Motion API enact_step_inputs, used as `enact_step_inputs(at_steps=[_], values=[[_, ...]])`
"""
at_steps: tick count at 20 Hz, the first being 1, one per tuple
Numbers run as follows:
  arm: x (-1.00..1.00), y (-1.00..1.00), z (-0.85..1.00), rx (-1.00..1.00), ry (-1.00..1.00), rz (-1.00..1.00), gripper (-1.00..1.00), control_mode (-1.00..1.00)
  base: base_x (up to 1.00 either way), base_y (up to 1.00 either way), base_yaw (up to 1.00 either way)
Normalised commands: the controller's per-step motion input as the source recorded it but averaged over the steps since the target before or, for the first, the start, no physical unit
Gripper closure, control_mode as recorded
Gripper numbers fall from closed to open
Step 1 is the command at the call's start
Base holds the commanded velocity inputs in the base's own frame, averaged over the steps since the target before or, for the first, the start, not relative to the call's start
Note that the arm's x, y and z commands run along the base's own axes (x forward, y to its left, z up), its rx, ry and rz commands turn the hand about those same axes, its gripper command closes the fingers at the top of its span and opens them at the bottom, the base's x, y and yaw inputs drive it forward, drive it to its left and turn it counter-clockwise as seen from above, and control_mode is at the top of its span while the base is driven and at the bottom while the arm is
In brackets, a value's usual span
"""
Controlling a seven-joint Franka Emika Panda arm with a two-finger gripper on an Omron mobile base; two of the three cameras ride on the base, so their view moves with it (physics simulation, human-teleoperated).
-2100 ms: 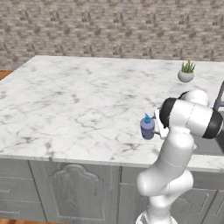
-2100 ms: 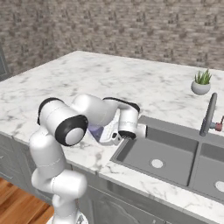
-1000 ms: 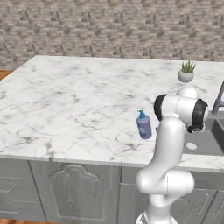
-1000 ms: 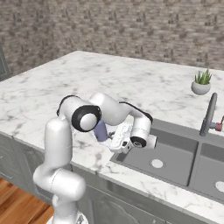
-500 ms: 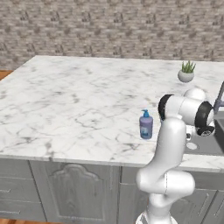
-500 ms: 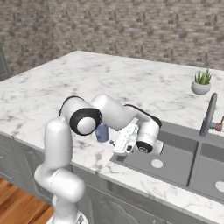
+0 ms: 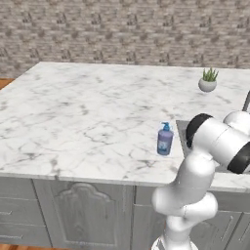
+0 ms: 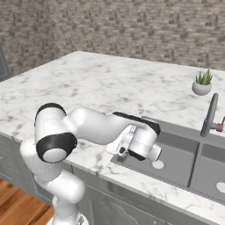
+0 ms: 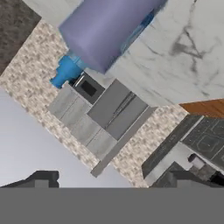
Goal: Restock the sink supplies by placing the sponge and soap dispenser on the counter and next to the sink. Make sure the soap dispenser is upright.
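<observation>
Jaws stood apart, grasping nothing; soap dispenser stood upright on counter just beside sink.

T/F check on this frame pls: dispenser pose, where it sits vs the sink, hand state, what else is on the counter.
1. The soap dispenser stands upright on the counter. True.
2. The dispenser lies inside a sink basin. False: it is on the marble just beside the sink, near its rim.
3. The hand is clamped on the dispenser. False: in the hand view both fingertips stand wide apart with nothing between them, and the bottle is clear of them.
4. A small potted plant sits at the far side of the counter, beyond the sink. True.
5. The faucet stands at the sink's front edge. False: it rises at the back.
</observation>
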Motion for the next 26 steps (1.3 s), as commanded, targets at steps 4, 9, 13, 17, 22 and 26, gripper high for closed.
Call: enact_step_inputs(at_steps=[4,9,13,17,22,26], values=[[-0.81,0.07,0.74,-0.30,-0.26,-0.19,-1.00,-1.00,0.00,0.00,0.00],[-0.61,0.13,0.52,-0.46,-0.22,-0.15,-1.00,-1.00,0.00,0.00,0.00],[-0.35,0.08,0.17,-0.57,-0.06,-0.09,-1.00,-1.00,0.00,0.00,0.00],[-0.11,0.31,0.00,-0.58,0.00,-0.05,-1.00,-1.00,0.00,0.00,0.00],[0.00,0.33,-0.19,-0.56,0.09,-0.01,-1.00,-1.00,0.00,0.00,0.00],[0.00,0.09,-0.40,-0.49,0.21,0.00,-1.00,-1.00,0.00,0.00,0.00]])
